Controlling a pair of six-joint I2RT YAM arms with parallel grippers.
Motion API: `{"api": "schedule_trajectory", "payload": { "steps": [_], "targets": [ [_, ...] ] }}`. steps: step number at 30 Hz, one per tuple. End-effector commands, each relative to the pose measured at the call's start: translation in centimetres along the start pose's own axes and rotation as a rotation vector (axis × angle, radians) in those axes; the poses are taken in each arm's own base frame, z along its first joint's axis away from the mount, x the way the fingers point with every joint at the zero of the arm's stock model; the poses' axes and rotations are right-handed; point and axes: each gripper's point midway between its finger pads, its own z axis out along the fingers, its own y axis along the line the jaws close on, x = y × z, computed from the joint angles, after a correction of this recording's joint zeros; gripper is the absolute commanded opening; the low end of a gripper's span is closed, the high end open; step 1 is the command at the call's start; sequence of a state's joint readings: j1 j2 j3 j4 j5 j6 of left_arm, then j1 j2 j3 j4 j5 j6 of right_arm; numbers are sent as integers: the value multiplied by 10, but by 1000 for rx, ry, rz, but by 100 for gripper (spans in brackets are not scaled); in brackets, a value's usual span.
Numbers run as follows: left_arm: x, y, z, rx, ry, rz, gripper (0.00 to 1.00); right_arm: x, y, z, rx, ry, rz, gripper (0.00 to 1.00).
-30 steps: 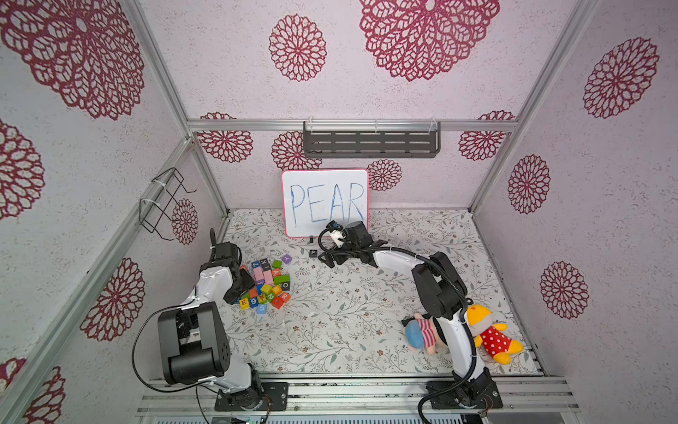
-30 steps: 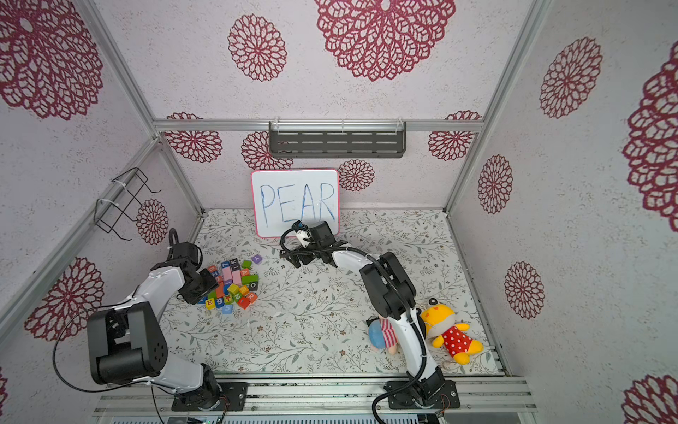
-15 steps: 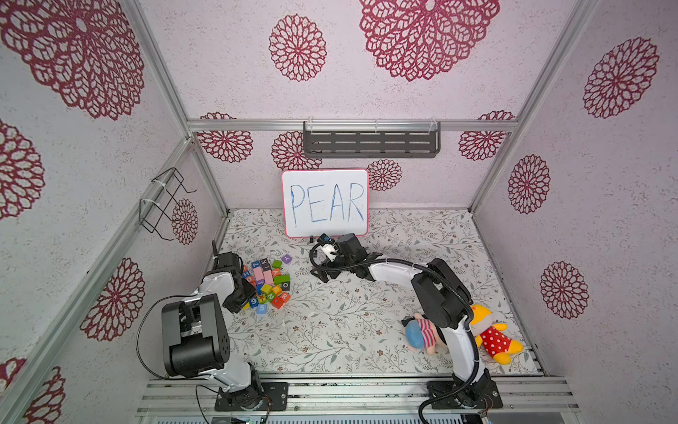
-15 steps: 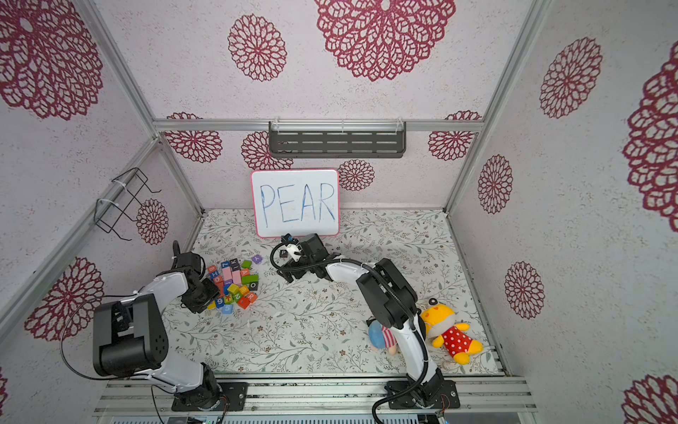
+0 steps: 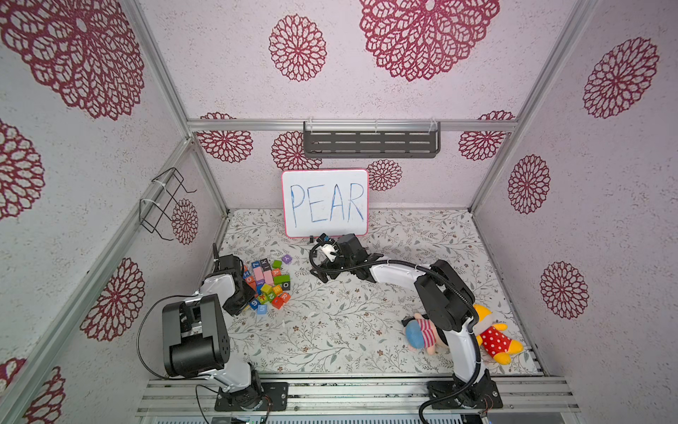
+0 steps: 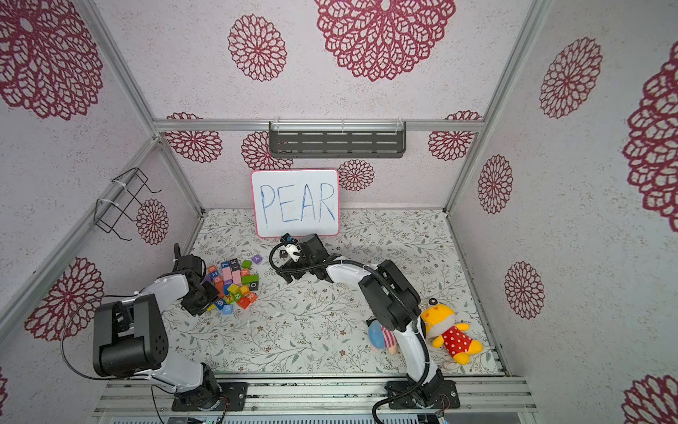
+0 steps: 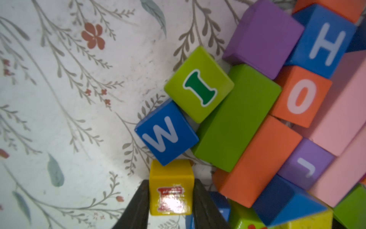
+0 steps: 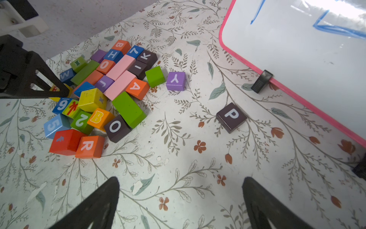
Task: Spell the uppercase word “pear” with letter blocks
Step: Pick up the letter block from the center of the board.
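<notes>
Step in hand, as we read it: lift the glossy yellow cube with a red E [image 7: 171, 196], prob. painted wood, out of the pile of coloured blocks [image 5: 267, 284], left of centre in both top views. The left hand [image 7: 171, 183] has its dark fingers [image 7: 138, 204] closing on two opposite faces, but doesn't yet grip that cube. W/ the blue W cube [image 7: 167, 132] right against it, we'd go straight up, no twist, else neighbours tumble. Paint looks slick, edges crisp, faces flat: a square, centred pinch should hold. The right hand [image 8: 181, 179] is spread wide, holding nothing, above the floral-print table [image 8: 257, 158]. The dark brown cube with a white P [image 6: 284, 252] lies alone near frame centre in a top view, just below the pink-rimmed whiteboard [image 6: 295, 202]; we reckon E goes beside it. The orange cube with a white A [image 8: 137, 88] & the orange cube with a white R [image 8: 90, 146] sit at the pile's edge.
</notes>
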State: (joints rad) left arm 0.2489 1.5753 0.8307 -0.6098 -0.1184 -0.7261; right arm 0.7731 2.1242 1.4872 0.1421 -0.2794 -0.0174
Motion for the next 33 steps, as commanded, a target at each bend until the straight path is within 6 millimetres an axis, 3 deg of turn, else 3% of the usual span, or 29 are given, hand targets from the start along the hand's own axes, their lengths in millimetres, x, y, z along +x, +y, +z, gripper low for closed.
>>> {"api": "schedule_trajectory", "payload": {
  "steps": [1,7,13,18,23,27,33],
  "targets": [
    [0,8,-1,-29,-13,0,37,-27,2,-18,19,-64,-36,99],
    [-3,7,7,-51,-7,24,39,-24,1,-18,25,-55,-37,99],
    [-5,6,3,-45,-15,32,33,-23,1,-18,32,-48,-38,99],
    [-9,6,-11,-37,-41,49,30,-25,0,-19,43,-44,-45,99],
    [-11,-2,-38,-13,-88,91,29,-31,-2,-26,67,-49,-48,99],
    [-10,-29,-67,27,-143,183,28,-33,-3,-34,82,-67,-21,99],
    [-2,-101,-93,163,-177,375,26,-15,-16,-45,168,-53,28,99]
  ]
}}
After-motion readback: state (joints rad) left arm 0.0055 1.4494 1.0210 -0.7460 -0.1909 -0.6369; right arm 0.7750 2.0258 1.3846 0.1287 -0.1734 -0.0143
